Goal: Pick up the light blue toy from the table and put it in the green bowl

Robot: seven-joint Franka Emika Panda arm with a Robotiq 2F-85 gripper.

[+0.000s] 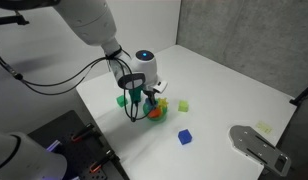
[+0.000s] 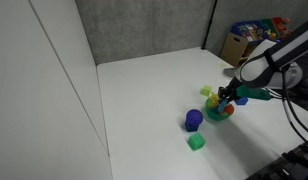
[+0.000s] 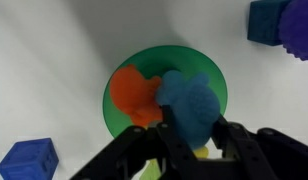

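directly over bowl [image 3: 164, 52], tool [image 3: 196, 124] releases blue toy [image 3: 186, 95]

Toy count
One green bowl [image 3: 164, 55], two blue cubes [image 3: 27, 160] [image 3: 264, 20], one purple ball [image 3: 302, 30], one orange toy [image 3: 132, 95], one light blue toy [image 3: 189, 105].

Both exterior views, seemingly from opposite sides, look down on the table [image 1: 229, 100]; the wrist view looks closely down into the green bowl [image 3: 216, 90].
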